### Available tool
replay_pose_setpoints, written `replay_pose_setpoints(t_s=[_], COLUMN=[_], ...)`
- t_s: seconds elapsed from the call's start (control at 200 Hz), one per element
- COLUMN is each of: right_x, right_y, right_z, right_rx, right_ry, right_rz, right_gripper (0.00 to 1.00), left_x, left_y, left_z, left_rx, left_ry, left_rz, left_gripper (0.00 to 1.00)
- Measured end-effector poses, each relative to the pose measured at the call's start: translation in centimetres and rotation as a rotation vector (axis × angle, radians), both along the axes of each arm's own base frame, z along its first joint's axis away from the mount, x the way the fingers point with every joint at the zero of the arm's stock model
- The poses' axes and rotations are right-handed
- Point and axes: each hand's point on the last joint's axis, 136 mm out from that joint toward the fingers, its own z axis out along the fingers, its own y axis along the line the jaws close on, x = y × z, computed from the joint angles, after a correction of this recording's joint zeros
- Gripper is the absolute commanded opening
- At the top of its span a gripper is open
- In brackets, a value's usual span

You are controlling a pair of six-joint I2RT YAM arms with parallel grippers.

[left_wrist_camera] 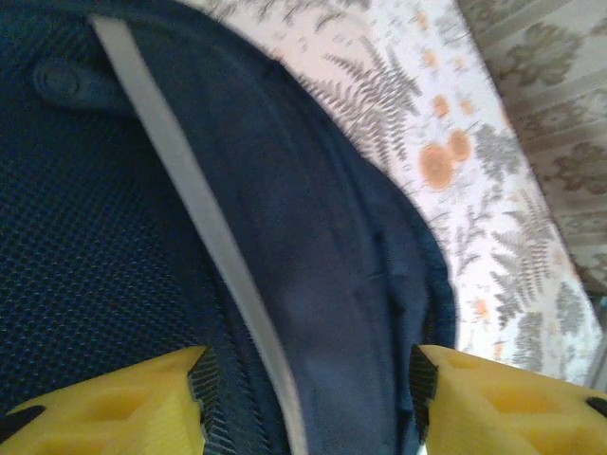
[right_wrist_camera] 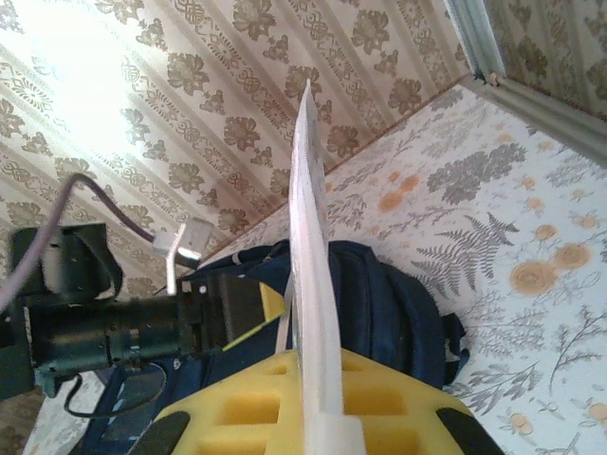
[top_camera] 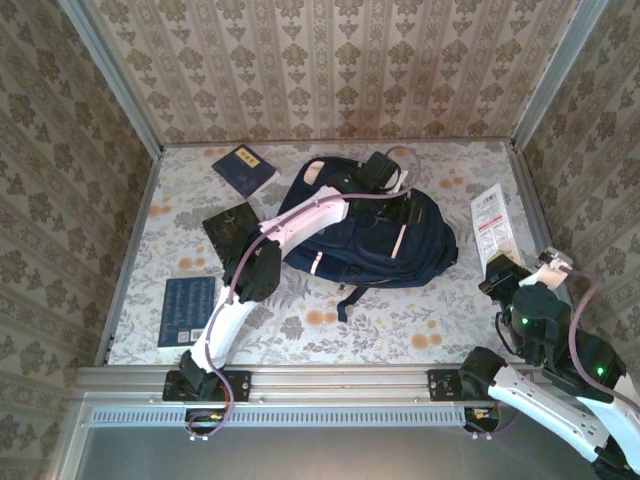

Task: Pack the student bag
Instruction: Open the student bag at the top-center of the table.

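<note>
Navy fabric of the student bag (top_camera: 420,250) lies in the middle of the table (top_camera: 400,320). My left end effector (left_wrist_camera: 308,398) hangs over the far part of the bag with its yellow fingers (left_wrist_camera: 114,408) spread, and a pale stripe (left_wrist_camera: 190,209) runs between them (whether the pads press the fabric, I cannot tell). My right end effector (right_wrist_camera: 318,408), near the table's right side, is pinching a thin white packet (right_wrist_camera: 308,237), seen edge-on. A dark blue book (top_camera: 245,168) lies left of the bag.
</note>
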Motion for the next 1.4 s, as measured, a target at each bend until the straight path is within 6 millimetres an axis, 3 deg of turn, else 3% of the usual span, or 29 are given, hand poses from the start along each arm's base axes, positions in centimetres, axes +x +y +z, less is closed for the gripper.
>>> replay_pose_setpoints(t_s=[0.13, 0.455, 0.63, 0.935, 1.05, 1.14, 1.3, 1.4], right_x=[-0.3, 0.1, 0.2, 0.3, 0.3, 0.4, 0.5, 0.5], right_y=[-0.3, 0.1, 0.5, 0.8, 1.2, 1.4, 1.9, 1.9], right_z=[0.0, -0.4, -0.9, -0.9, -0.9, -0.7, -0.9, -0.9], right_rx=[-0.023, -0.073, -0.082, -0.080, -0.072, -0.066, -0.072, -0.081], right_ry=[-0.004, 0.006, 0.020, 0.024, 0.023, 0.017, 0.026, 0.029], right_rz=[0.003, 0.019, 0.035, 0.052, 0.070, 0.080, 0.101, 0.103], right_gripper=[0.00, 0.00, 0.00, 0.00, 0.00, 0.00, 0.00, 0.00], left_x=[0.1, -1.3, -2.1, -2.1, -2.0, -1.8, -1.3, -1.2], left_y=[0.0, -1.3, -1.9, -1.3, -1.4, -1.7, -1.6, -1.4], left_z=[-1.3, -0.9, -1.0, -2.7, -3.3, -4.0, -4.5, -4.5], left_rx=[0.023, -0.011, -0.033, 0.003, 0.017, 0.027, 0.039, 0.037], left_ry=[0.014, 0.035, 0.071, 0.091, 0.101, 0.112, 0.122, 0.125], left_rz=[0.006, -0.017, -0.022, -0.004, -0.002, -0.003, -0.002, -0.005], left_gripper=[0.51, 0.38, 0.38, 0.41, 0.37, 0.29, 0.00, 0.00])
